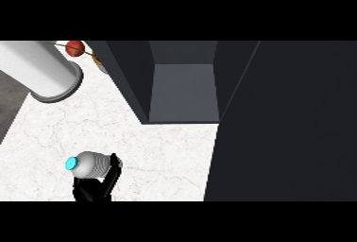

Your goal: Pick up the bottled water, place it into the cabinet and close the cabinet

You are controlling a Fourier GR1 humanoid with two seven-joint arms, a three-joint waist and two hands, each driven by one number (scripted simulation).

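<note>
The bottled water [89, 164], a pale grey bottle with a cyan cap, stands at the lower left of the white marbled counter [160, 146]. My left hand [94, 189] comes in from the lower edge right below it. Its fingers [111, 166] run up the bottle's right side and curl against it. The dark cabinet [182, 90] is open at the top middle, its grey inside bare. Its open door [286, 123] fills the right of the view. My right hand does not show.
A thick white cylinder [38, 71] stands upright at the top left. Behind it, small red and orange round things [77, 47] sit beside the cabinet's left wall. A darker strip [8, 101] borders the counter on the left.
</note>
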